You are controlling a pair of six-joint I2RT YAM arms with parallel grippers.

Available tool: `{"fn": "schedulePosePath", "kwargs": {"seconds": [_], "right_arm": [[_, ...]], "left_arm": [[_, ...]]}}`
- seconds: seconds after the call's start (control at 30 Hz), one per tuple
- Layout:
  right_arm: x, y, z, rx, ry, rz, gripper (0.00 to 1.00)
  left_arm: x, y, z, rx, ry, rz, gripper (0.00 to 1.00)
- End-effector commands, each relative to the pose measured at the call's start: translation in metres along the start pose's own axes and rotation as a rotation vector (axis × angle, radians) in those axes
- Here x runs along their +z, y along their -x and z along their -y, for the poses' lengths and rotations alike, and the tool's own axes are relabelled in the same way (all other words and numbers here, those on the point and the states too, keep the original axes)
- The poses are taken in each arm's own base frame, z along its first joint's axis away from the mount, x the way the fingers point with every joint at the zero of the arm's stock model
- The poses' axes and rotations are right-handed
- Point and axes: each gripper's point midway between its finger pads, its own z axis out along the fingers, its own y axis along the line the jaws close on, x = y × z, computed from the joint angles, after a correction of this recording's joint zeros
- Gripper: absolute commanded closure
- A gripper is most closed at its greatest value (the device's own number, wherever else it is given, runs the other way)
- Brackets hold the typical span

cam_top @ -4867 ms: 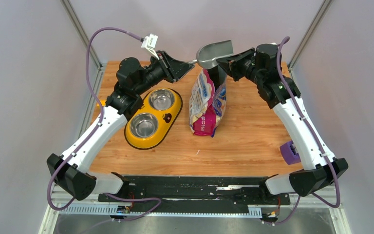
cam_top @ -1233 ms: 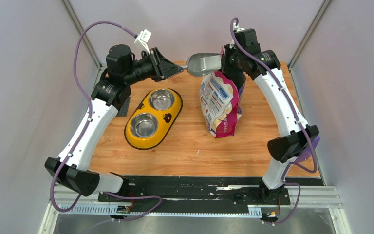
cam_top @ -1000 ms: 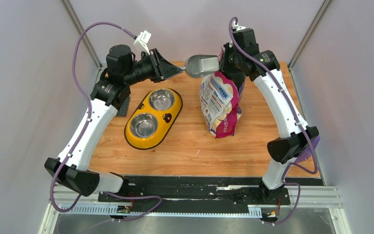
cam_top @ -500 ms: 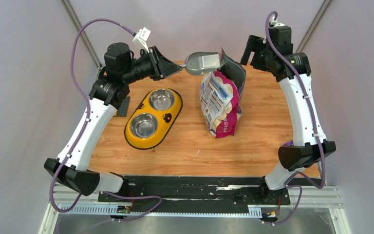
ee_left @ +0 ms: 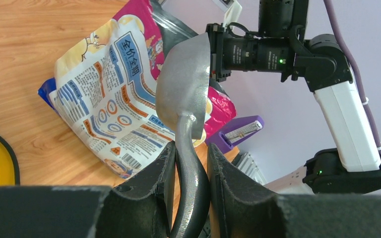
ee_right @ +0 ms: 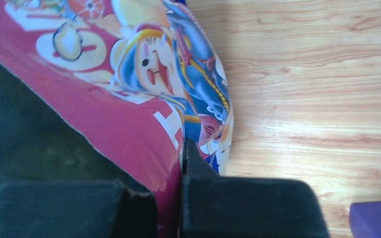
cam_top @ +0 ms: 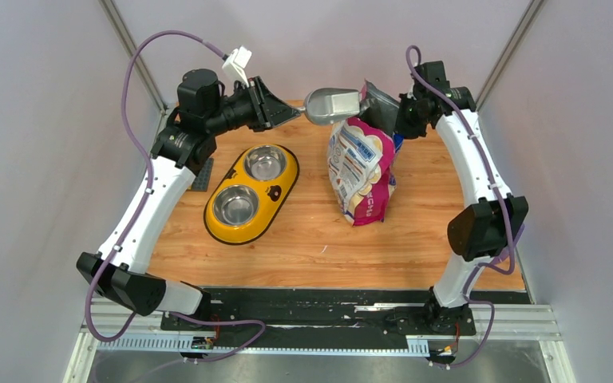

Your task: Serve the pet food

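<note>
The right gripper [ee_right: 181,163] is pinching the rim of the cat food bag [cam_top: 361,171], which is standing right of the yellow feeder [cam_top: 227,233]. The left gripper [ee_left: 188,156] is clamping the grey scoop [ee_left: 183,94] beside the bag's mouth (kibble hidden). If the pinch slips, the mouth could be closing or the bag toppling.

wooden table [cam_top: 303,239] | yellow feeder [cam_top: 251,184] | bag [cam_top: 361,171] | purple item [ee_left: 238,133], perhaps a clip

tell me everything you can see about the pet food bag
The bag is glossy plastic, pink and blue, with a cartoon animal on one face and a white printed panel with a barcode on the other. It stands slumped on the wooden table, top open, lining silvery. The right tool is shut on its top edge. The grey scoop, held by the left tool, is at its mouth; contact is unclear. Its contents are hidden.
</note>
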Motion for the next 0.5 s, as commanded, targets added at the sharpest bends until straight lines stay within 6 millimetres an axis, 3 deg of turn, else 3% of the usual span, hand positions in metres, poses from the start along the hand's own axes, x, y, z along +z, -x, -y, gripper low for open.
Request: {"fn": "schedulePosePath", "kwargs": {"seconds": [0.0,0.13,0.33,0.47], "right_arm": [[-0.011,0.02,0.028,0.084,-0.04,0.068,1.0],[-0.019,0.045,0.064,0.126,-0.078,0.166,1.0],[-0.036,0.088,0.133,0.145,-0.133,0.341,1.0],[-0.037,0.108,0.161,0.144,-0.153,0.393,1.0]], "left_arm": [[-0.013,0.021,0.021,0.078,-0.039,0.068,1.0],[-0.012,0.021,0.021,0.08,-0.039,0.063,1.0],[-0.011,0.019,0.018,0.075,-0.031,0.058,1.0],[-0.01,0.019,0.017,0.073,-0.028,0.056,1.0]]}}
